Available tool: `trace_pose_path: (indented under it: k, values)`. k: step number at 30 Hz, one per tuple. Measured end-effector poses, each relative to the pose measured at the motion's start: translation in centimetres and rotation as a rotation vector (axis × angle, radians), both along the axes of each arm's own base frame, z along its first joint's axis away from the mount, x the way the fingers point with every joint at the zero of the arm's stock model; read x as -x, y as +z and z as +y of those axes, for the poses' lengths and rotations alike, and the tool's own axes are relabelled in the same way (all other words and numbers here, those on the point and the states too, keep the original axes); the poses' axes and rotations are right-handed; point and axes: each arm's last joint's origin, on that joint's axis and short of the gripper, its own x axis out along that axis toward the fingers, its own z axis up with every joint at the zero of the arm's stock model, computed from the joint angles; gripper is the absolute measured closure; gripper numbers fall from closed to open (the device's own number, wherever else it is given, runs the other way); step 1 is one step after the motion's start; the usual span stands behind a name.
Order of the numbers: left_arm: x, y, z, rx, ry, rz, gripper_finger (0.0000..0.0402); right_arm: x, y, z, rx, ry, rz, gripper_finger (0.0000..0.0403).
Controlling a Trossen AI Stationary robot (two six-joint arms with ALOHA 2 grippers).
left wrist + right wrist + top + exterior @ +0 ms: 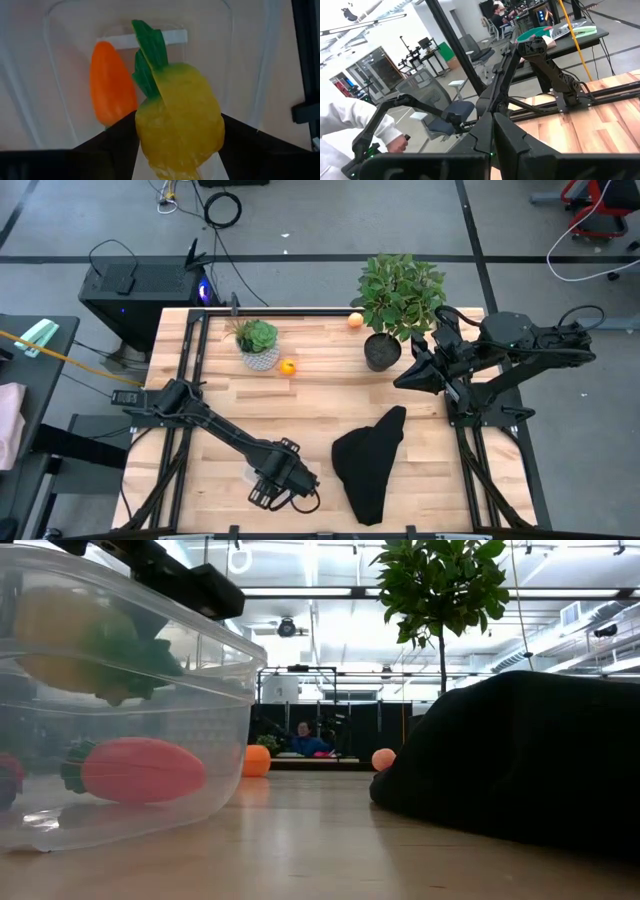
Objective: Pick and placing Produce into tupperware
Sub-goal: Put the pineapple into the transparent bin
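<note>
The clear tupperware (190, 730) stands near the table's near edge, under my left gripper (283, 480). In it lie an orange-red toy with a green end (140, 770) and a red one (6, 780) at the picture's edge. My left gripper (177, 147) is shut on a yellow toy fruit with green leaves (180, 115) over the tupperware (65, 75). An orange toy (287, 367) and a peach one (355, 320) rest on the table's far half. My right gripper (412, 377) waits shut at the right side, touching nothing. My left gripper pinches the yellow toy by the two sides of its round body (150, 125), between the dark fingers (112, 142). It comes from above, pointing down into the tupperware. The toy (60, 640) hangs lifted clear of the container's floor, its green leaves (150, 55) sticking out beyond the fingers.
A black cloth (370, 462) lies heaped right of the tupperware. Two green potted plants stand on the far half: a small one (258, 345) and a taller one (398, 305). A person in a white sleeve (350, 125) shows beyond the table.
</note>
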Motion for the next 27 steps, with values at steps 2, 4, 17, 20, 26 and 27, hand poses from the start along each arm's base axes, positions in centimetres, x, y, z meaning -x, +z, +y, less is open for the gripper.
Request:
trace_pose_path:
  k: [2, 4, 17, 20, 26, 27]
  values:
    - [-0.03, 0.00, 0.01, 0.001, -0.027, -0.005, 0.0154, 0.00, 0.00, 0.00, 0.000, 0.000, 0.000, 0.0380]
    - [-0.08, 0.00, 0.04, 0.002, -0.045, -0.010, 0.0148, -0.01, -0.01, 0.00, 0.000, 0.000, 0.000, 0.0380]
    - [-0.40, 0.01, 0.21, 0.014, -0.048, -0.027, 0.0143, -0.01, -0.01, 0.00, 0.001, 0.000, 0.000, 0.0380]
    - [-0.44, 0.01, 0.31, 0.018, -0.042, -0.023, 0.0143, 0.00, 0.00, 0.00, 0.002, 0.000, -0.001, 0.0380]
    - [-0.42, 0.02, 0.28, 0.043, -0.038, -0.009, 0.0143, 0.00, 0.00, 0.00, 0.003, 0.000, -0.001, 0.0380]
    - [-0.42, 0.02, 0.28, 0.044, -0.035, -0.008, 0.0143, -0.01, -0.01, 0.00, 0.003, 0.000, -0.001, 0.0380]
